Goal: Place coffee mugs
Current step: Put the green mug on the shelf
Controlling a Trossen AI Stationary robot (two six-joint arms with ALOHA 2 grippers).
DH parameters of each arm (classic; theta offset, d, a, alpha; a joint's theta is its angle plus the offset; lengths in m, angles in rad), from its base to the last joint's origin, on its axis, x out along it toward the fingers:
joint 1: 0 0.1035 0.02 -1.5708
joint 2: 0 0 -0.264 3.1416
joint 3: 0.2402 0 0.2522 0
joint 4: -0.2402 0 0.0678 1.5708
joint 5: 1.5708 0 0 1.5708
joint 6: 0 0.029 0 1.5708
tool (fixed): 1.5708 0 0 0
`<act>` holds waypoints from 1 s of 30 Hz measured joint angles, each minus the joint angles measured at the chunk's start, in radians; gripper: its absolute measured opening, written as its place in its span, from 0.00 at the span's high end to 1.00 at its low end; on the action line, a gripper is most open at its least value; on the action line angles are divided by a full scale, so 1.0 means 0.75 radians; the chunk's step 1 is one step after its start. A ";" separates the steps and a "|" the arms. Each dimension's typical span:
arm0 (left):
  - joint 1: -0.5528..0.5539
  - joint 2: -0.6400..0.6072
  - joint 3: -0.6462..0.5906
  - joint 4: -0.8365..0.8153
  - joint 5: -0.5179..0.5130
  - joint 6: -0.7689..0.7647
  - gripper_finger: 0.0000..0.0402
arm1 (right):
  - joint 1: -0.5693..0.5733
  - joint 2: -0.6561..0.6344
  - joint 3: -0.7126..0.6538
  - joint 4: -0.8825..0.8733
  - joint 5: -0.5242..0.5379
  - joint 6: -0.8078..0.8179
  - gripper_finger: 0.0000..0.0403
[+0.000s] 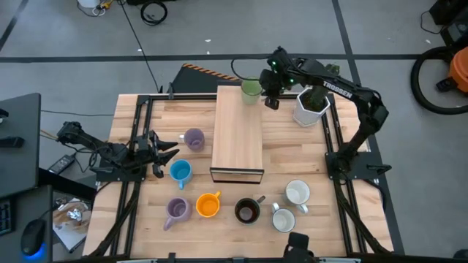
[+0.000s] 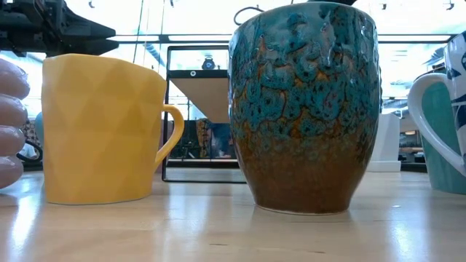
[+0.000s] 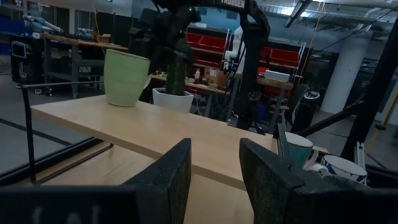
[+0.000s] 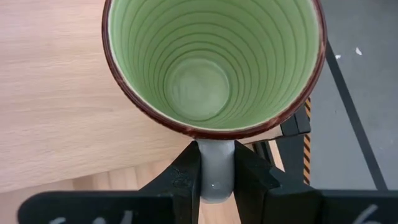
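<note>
The green mug (image 1: 251, 89) stands upright at the far right corner of a raised wooden shelf (image 1: 238, 135); it shows in the left wrist view (image 3: 126, 78) and from above in the right wrist view (image 4: 214, 62). My right gripper (image 1: 272, 93) is shut on it. My left gripper (image 1: 162, 150) waits open near the table's left edge, its fingers (image 3: 168, 177) apart and touching nothing. On the table stand a lilac mug (image 1: 194, 139), a light blue one (image 1: 180, 172), a second lilac (image 1: 178, 210), an orange (image 1: 208, 204), a black (image 1: 247, 210) and two white mugs (image 1: 297, 193) (image 1: 283, 219). My right gripper pinches the green mug's handle (image 4: 216, 167) between its two fingers (image 4: 186, 177), which come from above, slanting in from the table's right side. The mug is upright over the shelf's far corner; whether its base rests on the shelf I cannot tell.
A white faceted pot with a cactus (image 1: 311, 106) stands just right of the right gripper. The shelf's top (image 3: 186, 134) is bare apart from the green mug. In the low view the orange mug (image 2: 102, 131) and the black mug (image 2: 306, 109) fill the foreground.
</note>
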 joint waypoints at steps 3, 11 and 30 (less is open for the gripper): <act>0.000 -0.001 0.000 -0.005 0.000 -0.006 0.65 | -0.017 -0.003 -0.001 0.004 -0.001 -0.009 0.81; 0.000 -0.001 -0.001 -0.008 0.000 -0.005 0.65 | -0.055 -0.006 -0.003 0.006 -0.014 -0.030 0.81; 0.000 -0.001 0.000 -0.007 -0.001 0.030 0.65 | -0.075 -0.006 -0.005 0.011 -0.016 -0.066 0.81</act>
